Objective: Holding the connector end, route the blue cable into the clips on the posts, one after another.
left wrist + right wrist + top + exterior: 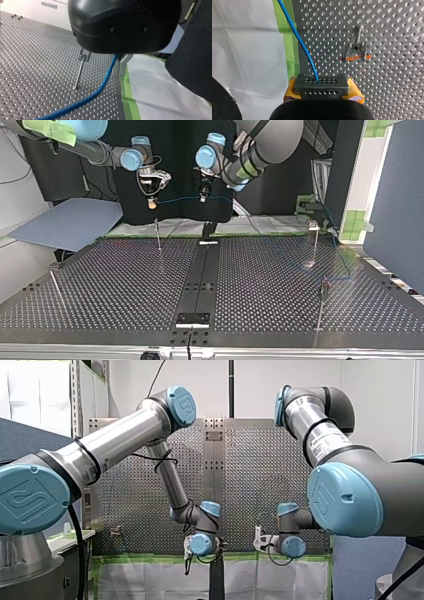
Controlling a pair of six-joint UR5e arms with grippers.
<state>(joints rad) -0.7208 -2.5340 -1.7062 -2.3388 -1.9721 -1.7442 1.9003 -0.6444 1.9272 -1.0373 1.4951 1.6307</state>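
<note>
Blue cable [180, 199] stretches through the air at the top view's upper middle. My right fingers [355, 89] are clamped on the connector [321, 86], my left fingers [122, 65] closed on the cable. The clip [355, 50] beside the connector stands empty; routing seems barely begun.

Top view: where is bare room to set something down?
Free: the black perforated table between the thin metal post at the view's left and the black centre rail. Crowded: the right side, where the blue cable passes two more posts.

table [125, 285]: perforated | posts [158, 236]: four, upright, clip-topped | blue cable [75, 106]: trailing across
</note>
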